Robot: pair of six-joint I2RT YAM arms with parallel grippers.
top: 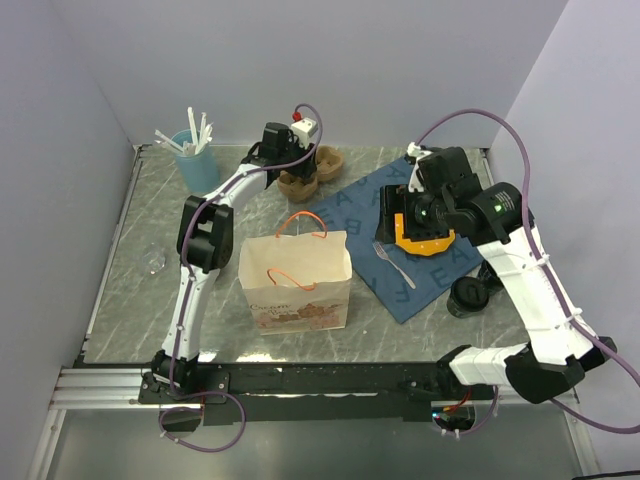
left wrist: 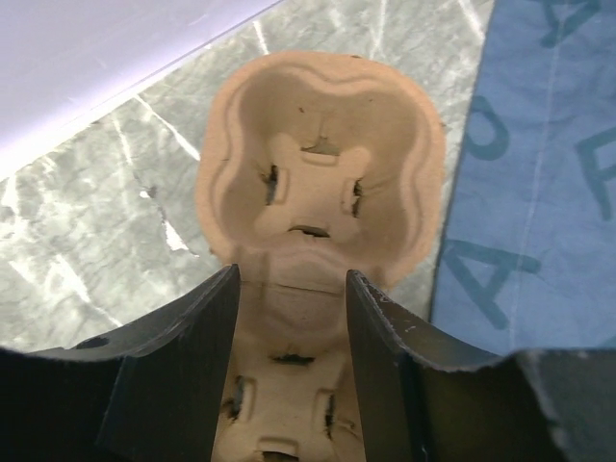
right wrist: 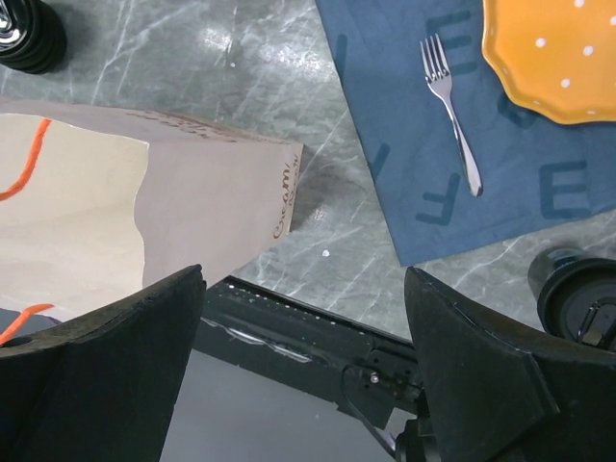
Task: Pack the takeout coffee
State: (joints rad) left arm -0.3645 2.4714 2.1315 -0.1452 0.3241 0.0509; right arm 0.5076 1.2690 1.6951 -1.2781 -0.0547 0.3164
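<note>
marble point(top: 130, 300): cup carrier point(top: 468, 296) upright (rim up); left pincer point(left wrist: 292, 279) half-open, right pincer point(right wrist: 305, 279) wide, empty

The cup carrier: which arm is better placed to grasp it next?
Left. The left end effector straddles the carrier; the right end effector hangs open near the orange plate, away from it.

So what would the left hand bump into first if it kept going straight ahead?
The brown cup carrier. It lies right ahead of the left hand, seemingly already partly between the open jaws, though the remaining gap is hard to judge.
</note>
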